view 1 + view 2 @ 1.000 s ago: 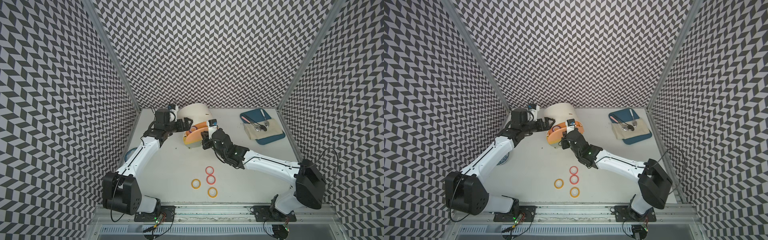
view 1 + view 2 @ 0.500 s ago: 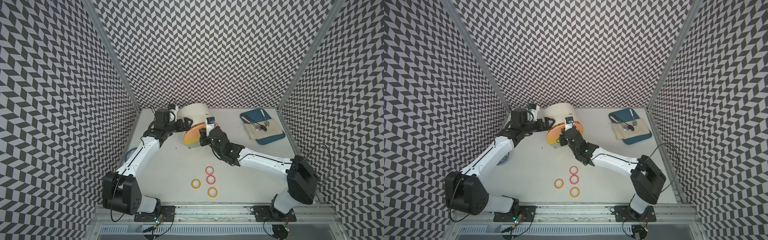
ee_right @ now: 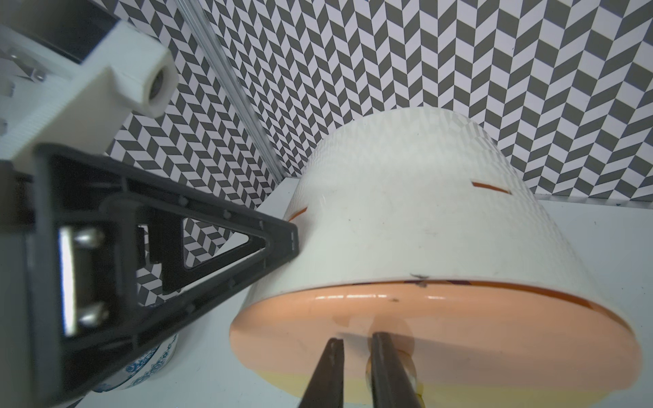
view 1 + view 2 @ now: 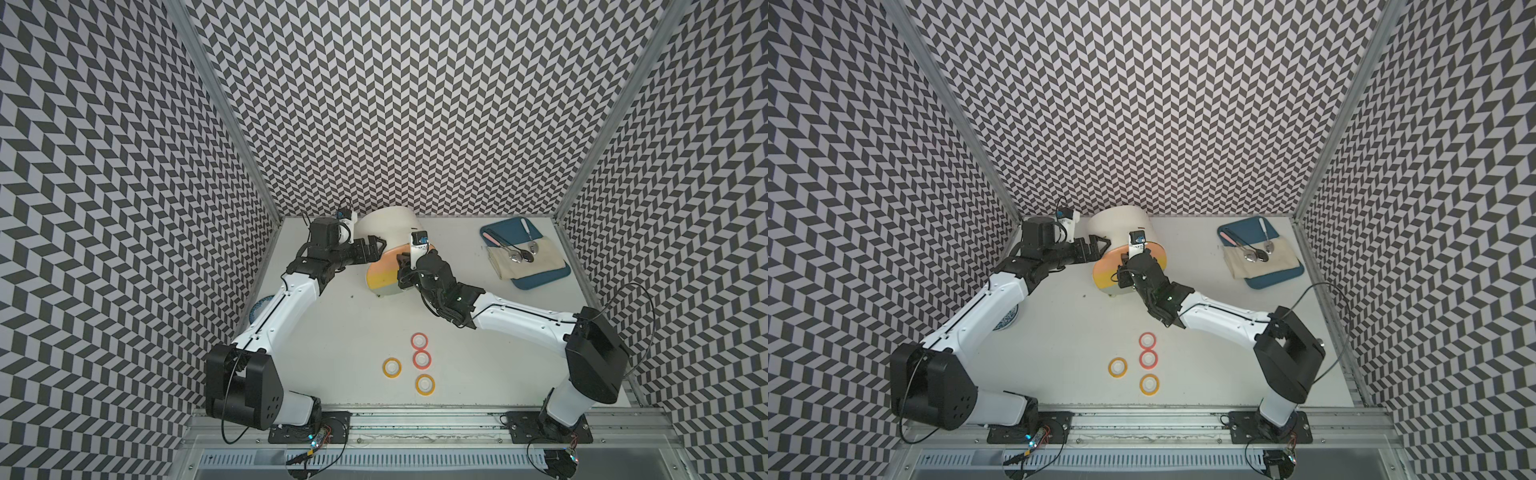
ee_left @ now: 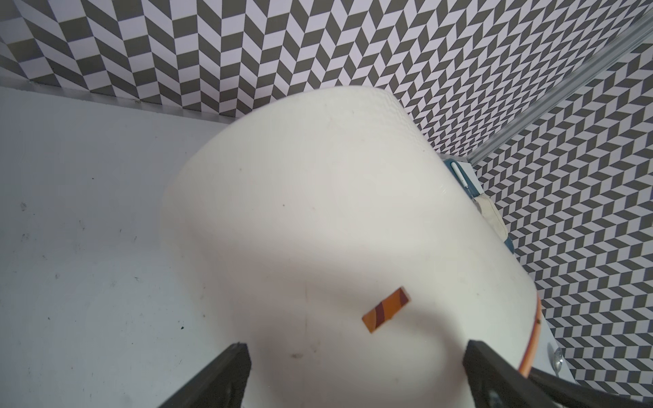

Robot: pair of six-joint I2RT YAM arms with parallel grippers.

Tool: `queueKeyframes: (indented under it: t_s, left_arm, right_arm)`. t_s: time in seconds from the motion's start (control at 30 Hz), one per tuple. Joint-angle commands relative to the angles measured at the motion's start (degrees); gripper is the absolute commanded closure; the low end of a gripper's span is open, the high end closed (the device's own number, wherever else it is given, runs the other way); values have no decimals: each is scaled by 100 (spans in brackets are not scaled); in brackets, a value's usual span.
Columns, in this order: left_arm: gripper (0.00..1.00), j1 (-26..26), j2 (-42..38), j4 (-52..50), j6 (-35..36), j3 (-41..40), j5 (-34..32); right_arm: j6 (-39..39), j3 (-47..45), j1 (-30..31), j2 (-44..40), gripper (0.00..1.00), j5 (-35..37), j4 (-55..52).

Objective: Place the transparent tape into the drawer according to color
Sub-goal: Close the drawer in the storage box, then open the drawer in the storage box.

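R tool [image 3: 357, 339] closed, glossy drawer [image 3: 300, 328].

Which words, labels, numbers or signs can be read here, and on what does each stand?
None can be read.
The cabinet and the tape rolls bear no writing.
The bowl shows only a blue pattern.
The small blue mark on the right wrist camera is too small to read.
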Motion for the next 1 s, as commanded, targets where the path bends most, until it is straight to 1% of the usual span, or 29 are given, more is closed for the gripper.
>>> queueKeyframes:
  t_s: [0.0, 0.27, 0.4, 0.53, 0.77, 0.8, 0.83, 0.97]
  left_arm:
    - [1, 26, -100, -34, 125, -62, 94]
    - [1, 29, -118, -43, 140, -67, 77]
    - [1, 29, -106, -56, 133, -45, 61]
    - [1, 32, -122, -60, 133, -60, 63]
    - [1, 66, -145, -34, 127, -102, 57]
    - [1, 67, -143, -26, 125, -108, 67]
    - [1, 67, -138, -25, 116, -95, 75]
    - [1, 71, -137, -17, 116, -100, 87]
  right_arm:
    - [-48, 120, -40, 127, 81, 25, 262]
    - [-48, 109, -94, 147, 81, 25, 236]
    - [-48, -9, -92, -96, 81, 25, -4]
    - [-48, -350, -93, -472, 81, 25, -90]
    - [-48, -1196, -128, -848, 81, 25, 414]
    - [566, -1258, -141, -841, 56, -926, 496]
    - [1042, -1323, -142, -816, 48, -1240, 555]
    - [1055, -1579, -172, -622, 47, -1351, 973]
